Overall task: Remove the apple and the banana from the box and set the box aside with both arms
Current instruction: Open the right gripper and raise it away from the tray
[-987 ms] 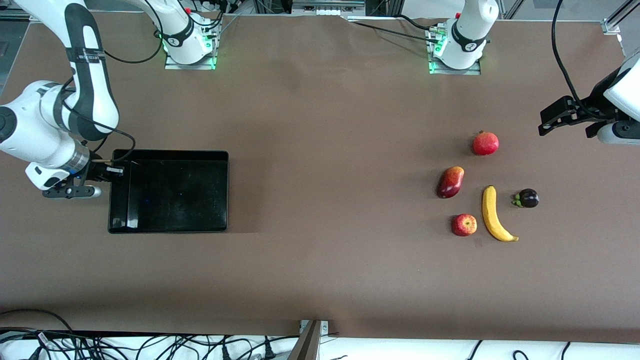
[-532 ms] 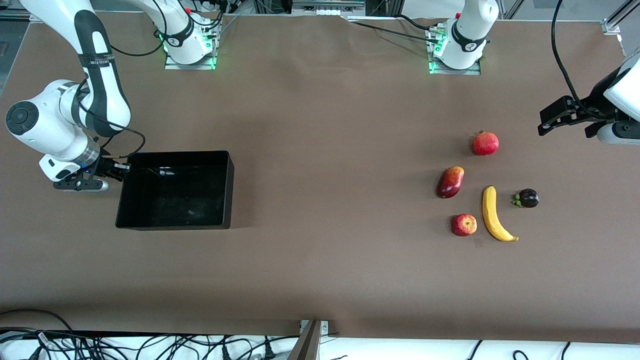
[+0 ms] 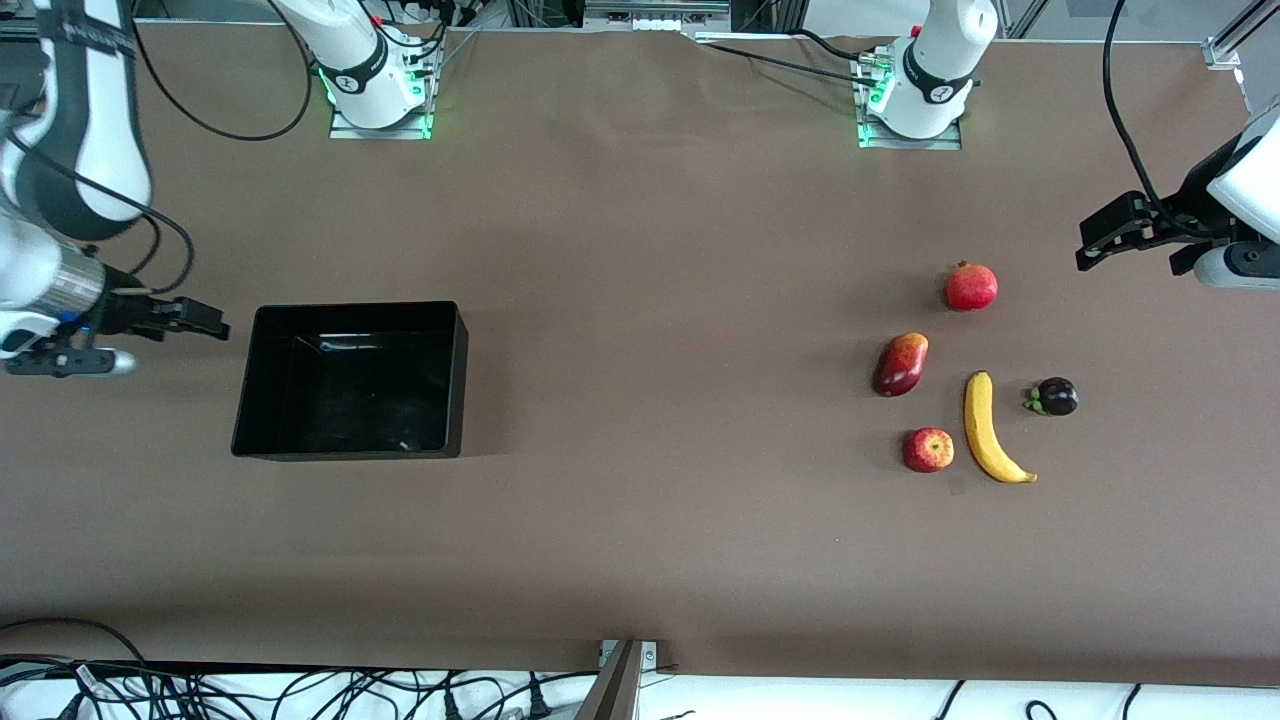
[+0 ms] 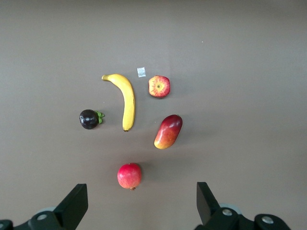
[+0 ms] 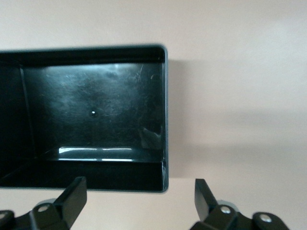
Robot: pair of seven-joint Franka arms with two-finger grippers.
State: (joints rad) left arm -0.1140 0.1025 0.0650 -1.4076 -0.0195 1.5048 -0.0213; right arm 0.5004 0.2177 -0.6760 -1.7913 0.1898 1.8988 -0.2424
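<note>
While both arms run off frame, right tool [image 3: 205, 325] open beside box [image 3: 455, 375], left tool [image 3: 1090, 245] open near pomegranate [image 3: 971, 287].

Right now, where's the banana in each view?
Front view: banana lies toward the left arm's end of the table, between the apple and a dark purple fruit.
Left wrist view: banana near picture centre, between the same two.
Right wrist view: not in it.
Shared landmark: the apple.
</note>
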